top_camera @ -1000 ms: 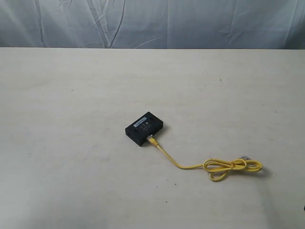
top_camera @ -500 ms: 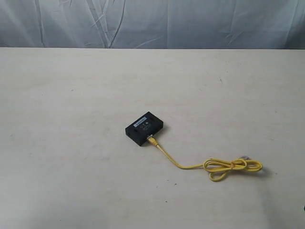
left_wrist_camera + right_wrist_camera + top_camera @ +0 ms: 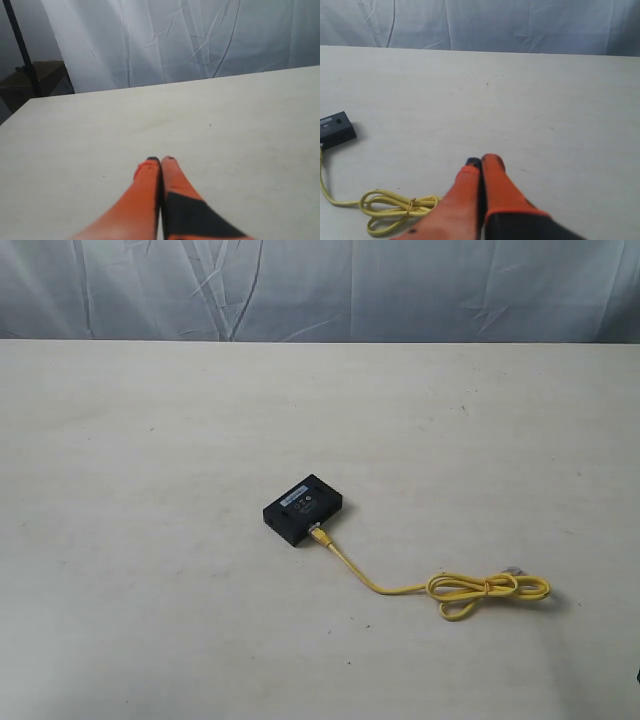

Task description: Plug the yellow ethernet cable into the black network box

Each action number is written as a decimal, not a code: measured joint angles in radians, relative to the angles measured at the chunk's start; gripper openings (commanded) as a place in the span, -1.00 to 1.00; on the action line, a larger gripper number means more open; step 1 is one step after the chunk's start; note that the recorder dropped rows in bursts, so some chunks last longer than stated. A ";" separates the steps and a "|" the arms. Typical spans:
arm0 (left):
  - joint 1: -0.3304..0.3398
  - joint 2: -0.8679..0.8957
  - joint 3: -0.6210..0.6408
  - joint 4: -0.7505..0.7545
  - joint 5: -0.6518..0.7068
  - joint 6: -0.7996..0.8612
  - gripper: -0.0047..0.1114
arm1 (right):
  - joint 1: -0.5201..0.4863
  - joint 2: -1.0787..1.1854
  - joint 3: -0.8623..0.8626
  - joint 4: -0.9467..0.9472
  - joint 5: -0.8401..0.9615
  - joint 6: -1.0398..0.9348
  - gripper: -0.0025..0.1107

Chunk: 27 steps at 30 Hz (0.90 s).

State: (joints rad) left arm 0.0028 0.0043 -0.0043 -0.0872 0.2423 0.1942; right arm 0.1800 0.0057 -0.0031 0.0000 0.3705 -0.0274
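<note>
The black network box (image 3: pixel 302 509) lies flat near the middle of the table, a pale label on its top. The yellow ethernet cable (image 3: pixel 375 586) has one plug (image 3: pixel 318 534) seated in the box's near side. It runs right to a loose tied coil (image 3: pixel 487 591), with a clear plug (image 3: pixel 515 570) free at the far end. In the right wrist view the box (image 3: pixel 336 129) and the coil (image 3: pixel 395 209) sit off to one side of my right gripper (image 3: pixel 482 162), which is shut and empty. My left gripper (image 3: pixel 160 160) is shut over bare table. Neither gripper shows in the exterior view.
A pale tabletop (image 3: pixel 150 440) spreads around the box and cable. A wrinkled grey-white curtain (image 3: pixel 320 285) hangs behind the far edge. In the left wrist view a dark stand pole (image 3: pixel 20 45) rises beyond the table's corner.
</note>
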 measured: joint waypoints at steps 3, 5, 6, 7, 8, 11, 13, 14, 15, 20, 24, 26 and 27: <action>0.000 0.000 0.000 0.016 0.000 -0.083 -0.92 | 0.000 0.000 0.000 0.008 0.000 0.000 -0.96; 0.000 0.000 0.000 0.028 0.000 -0.118 -0.92 | 0.000 0.000 0.000 0.009 0.000 0.000 -0.96; 0.000 0.000 0.000 0.033 0.000 -0.133 -0.92 | 0.000 0.000 0.000 0.009 0.000 0.000 -0.96; 0.000 0.000 0.000 0.033 0.000 -0.142 -0.92 | 0.000 0.000 0.000 0.009 0.000 0.000 -0.96; 0.000 0.000 0.000 0.034 0.000 -0.148 -0.92 | 0.000 0.000 0.000 0.009 0.000 0.000 -0.96; 0.000 0.000 0.000 0.034 -0.002 -0.160 -0.92 | 0.000 0.000 0.000 0.009 0.000 0.000 -0.96; 0.000 0.000 0.000 0.037 -0.002 -0.173 -0.92 | 0.000 0.000 0.000 0.009 0.000 0.000 -0.96; 0.000 0.000 0.000 0.039 -0.002 -0.177 -0.92 | 0.000 0.000 0.000 0.009 0.000 0.000 -0.96; 0.000 0.000 0.000 0.039 -0.002 -0.180 -0.92 | 0.000 0.000 0.000 0.009 0.000 0.000 -0.96; 0.000 0.000 0.000 0.066 -0.004 -0.187 -0.92 | 0.000 0.000 0.000 0.009 0.000 0.000 -0.96; 0.000 0.000 0.000 0.068 -0.004 -0.187 -0.92 | 0.000 0.000 0.000 0.009 0.000 0.000 -0.96; 0.000 0.000 0.000 0.075 -0.004 -0.187 -0.92 | 0.000 0.000 0.000 0.009 0.000 0.000 -0.96; 0.000 0.000 0.000 0.075 -0.004 -0.187 -0.92 | 0.000 0.000 0.000 0.009 0.000 0.000 -0.96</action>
State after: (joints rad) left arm 0.0028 0.0043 -0.0043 -0.0126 0.2386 0.0075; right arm 0.1800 0.0057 -0.0031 0.0093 0.3705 -0.0274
